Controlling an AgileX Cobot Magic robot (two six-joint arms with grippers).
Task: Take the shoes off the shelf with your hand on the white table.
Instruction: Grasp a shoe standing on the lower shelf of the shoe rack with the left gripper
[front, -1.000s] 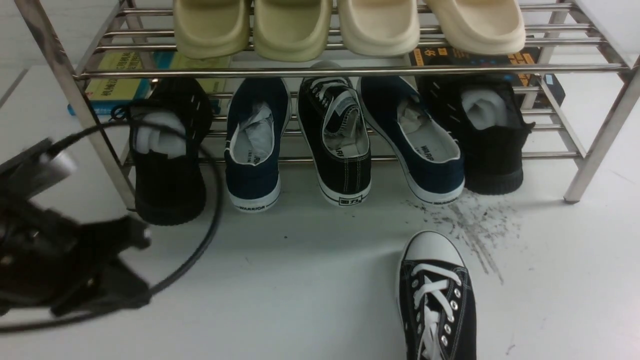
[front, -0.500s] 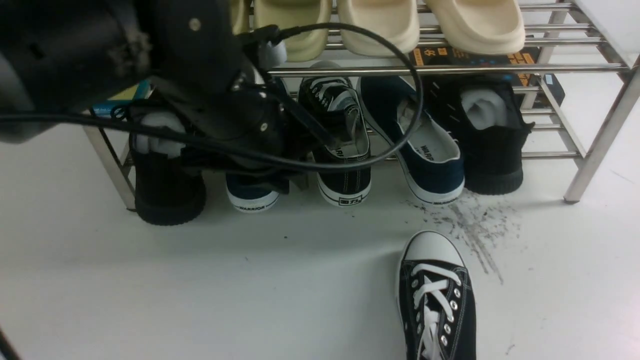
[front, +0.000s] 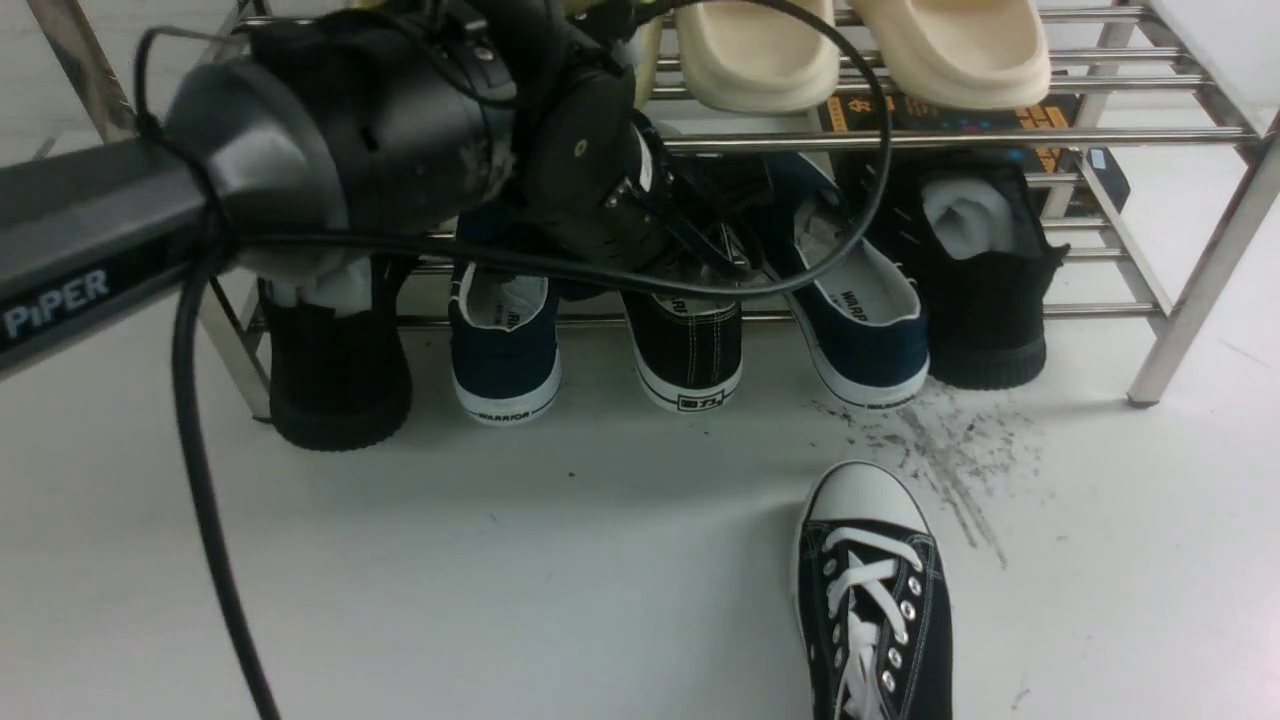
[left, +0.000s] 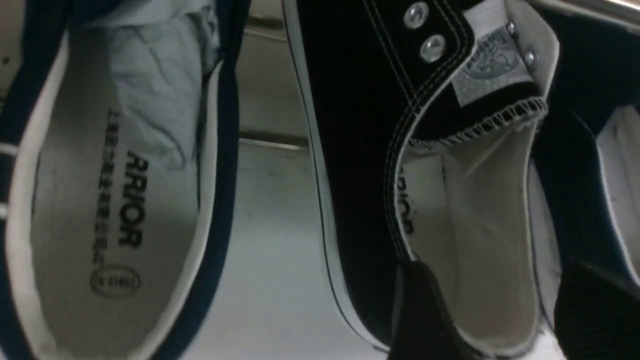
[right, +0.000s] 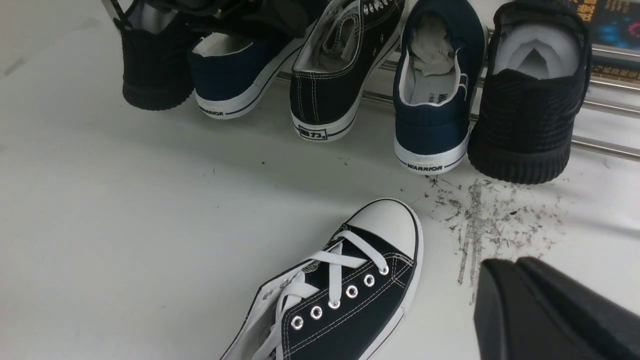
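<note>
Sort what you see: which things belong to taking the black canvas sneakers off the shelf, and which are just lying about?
Job: sneaker on the shelf, sneaker on the table, shelf, white table, left tool.
Lying about: navy shoes, black knit shoes, cream slippers, books.

Black canvas sneaker (left: 360, 150) right under the gripper (left: 495, 285), fingers (left: 417, 310) spread wide across its pale lining, navy shoe (left: 100, 200) stuffed with paper (left: 150, 75) out beyond one finger, strip of white table (left: 270, 240) between the two
</note>
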